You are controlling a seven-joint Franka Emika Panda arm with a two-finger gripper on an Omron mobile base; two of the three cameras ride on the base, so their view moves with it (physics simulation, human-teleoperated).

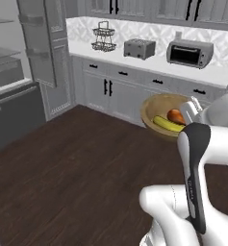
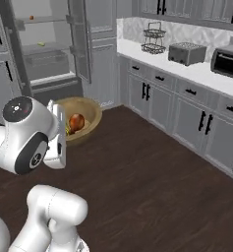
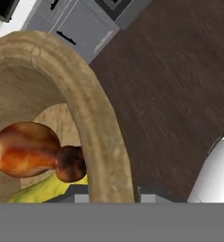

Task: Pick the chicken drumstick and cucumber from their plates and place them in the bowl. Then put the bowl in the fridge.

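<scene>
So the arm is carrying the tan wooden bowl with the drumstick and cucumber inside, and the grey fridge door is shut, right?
Not quite. The tan wooden bowl is held at its rim by the gripper, with the glossy reddish-brown drumstick and yellowish-green cucumber inside, but the grey fridge stands open: the right base view shows its door swung out and the shelves exposed.

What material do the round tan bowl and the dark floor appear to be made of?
The round tan bowl looks like matte wood or rough stoneware: mottled, grainy rim, no shine. The dark brown floor looks like wooden planks, with long streaked grain and a faint sheen.
</scene>
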